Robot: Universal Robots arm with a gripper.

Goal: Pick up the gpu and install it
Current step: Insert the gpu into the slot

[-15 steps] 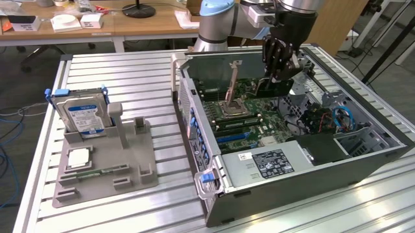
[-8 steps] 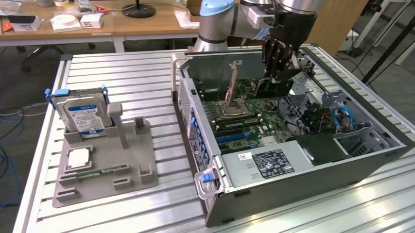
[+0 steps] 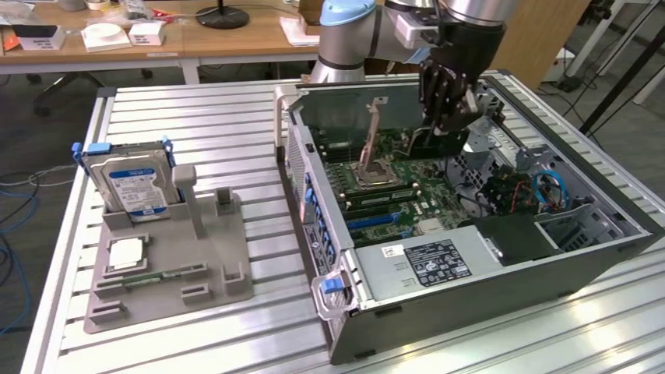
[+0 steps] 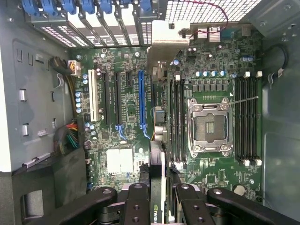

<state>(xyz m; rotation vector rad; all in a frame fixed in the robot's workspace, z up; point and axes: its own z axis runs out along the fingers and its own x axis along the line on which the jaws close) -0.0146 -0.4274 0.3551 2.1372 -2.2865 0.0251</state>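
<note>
The fingers (image 4: 136,202) are clamped on the gpu (image 4: 158,187) and hold it edge-down inside the open computer case (image 3: 499,273). It appears to be above the motherboard (image 4: 217,56) and not seated. Its long axis runs parallel to the blue slot (image 4: 142,101), with its silver bracket (image 4: 167,44) at that slot's rear-panel end. The card's lower edge lies just beside the blue slot, on the side toward the processor socket (image 4: 208,126), and I judge that this small sideways offset is what seating depends on.
</note>
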